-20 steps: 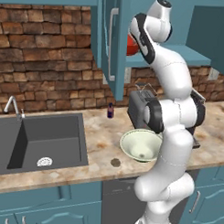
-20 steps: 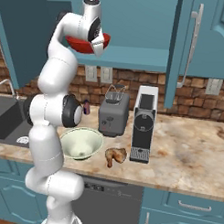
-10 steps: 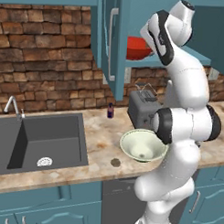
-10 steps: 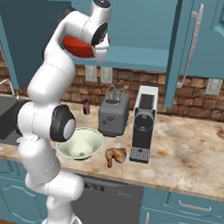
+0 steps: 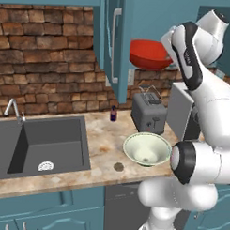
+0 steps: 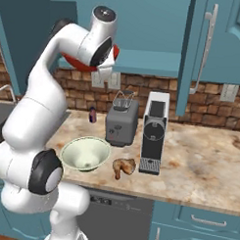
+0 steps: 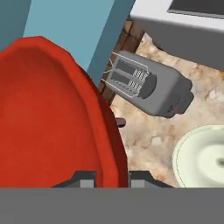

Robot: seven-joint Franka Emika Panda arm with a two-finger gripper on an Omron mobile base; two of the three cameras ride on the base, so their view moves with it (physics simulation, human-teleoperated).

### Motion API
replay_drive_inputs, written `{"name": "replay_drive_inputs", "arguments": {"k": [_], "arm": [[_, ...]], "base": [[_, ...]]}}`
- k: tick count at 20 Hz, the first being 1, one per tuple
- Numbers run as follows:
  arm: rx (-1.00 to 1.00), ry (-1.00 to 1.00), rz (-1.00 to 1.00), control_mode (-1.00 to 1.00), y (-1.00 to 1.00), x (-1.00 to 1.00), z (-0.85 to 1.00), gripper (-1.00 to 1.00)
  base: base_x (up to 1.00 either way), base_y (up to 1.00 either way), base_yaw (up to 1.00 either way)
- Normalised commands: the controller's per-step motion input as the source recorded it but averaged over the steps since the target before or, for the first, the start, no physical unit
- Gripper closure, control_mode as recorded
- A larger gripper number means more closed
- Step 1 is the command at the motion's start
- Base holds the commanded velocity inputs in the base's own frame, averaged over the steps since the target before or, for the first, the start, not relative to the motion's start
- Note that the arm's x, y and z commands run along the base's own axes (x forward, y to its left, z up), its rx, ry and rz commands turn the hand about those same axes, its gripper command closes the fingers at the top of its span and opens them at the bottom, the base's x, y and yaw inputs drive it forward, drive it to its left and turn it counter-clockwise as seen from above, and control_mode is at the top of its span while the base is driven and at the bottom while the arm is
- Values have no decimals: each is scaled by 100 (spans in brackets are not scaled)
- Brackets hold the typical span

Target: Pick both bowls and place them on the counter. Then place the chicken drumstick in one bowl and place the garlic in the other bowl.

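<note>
Left base view, left to right: sink (image 5: 40, 142) at lower left, small dark purple bottle (image 5: 113, 113) mid-frame by the brick wall, garlic (image 5: 118, 167) a small lump on the counter (image 5: 104, 140) just below centre, pale cream-green bowl (image 5: 147, 149) upright on the counter right of it, grey toaster (image 5: 148, 112) behind that bowl, and the red bowl (image 5: 149, 53) up high at upper centre-right beside my arm. Right base view: cream-green bowl at lower left centre, chicken drumstick (image 6: 123, 166) on the counter just right of it, not in any bowl, toaster behind, coffee machine (image 6: 153, 133) right of the toaster, open cabinet door (image 6: 200, 51) upper right; red bowl shows as a red sliver at upper left behind my hand. Hand view: red bowl wall covers the left half, my gripper (image 7: 113, 178) at bottom centre with jaws nearly closed, one tip each side of the bowl's rim, pinching it; toaster at upper centre-right, cream-green bowl rim at lower right. Red bowl is held in the air, well above the counter.
</note>
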Motion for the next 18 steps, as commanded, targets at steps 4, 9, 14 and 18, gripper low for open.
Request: {"name": "replay_drive_inputs", "arguments": {"k": [4,9,14,18], "arm": [[0,-3,-10,-100,0,-100,-19,100],[0,0,-9,-100,0,-94,-32,100],[0,0,-6,-100,-1,-81,-36,100],[0,5,-1,-100,1,-47,-48,100]], "base": [[0,0,0],[0,0,0],[0,0,0],[0,0,0]]}}
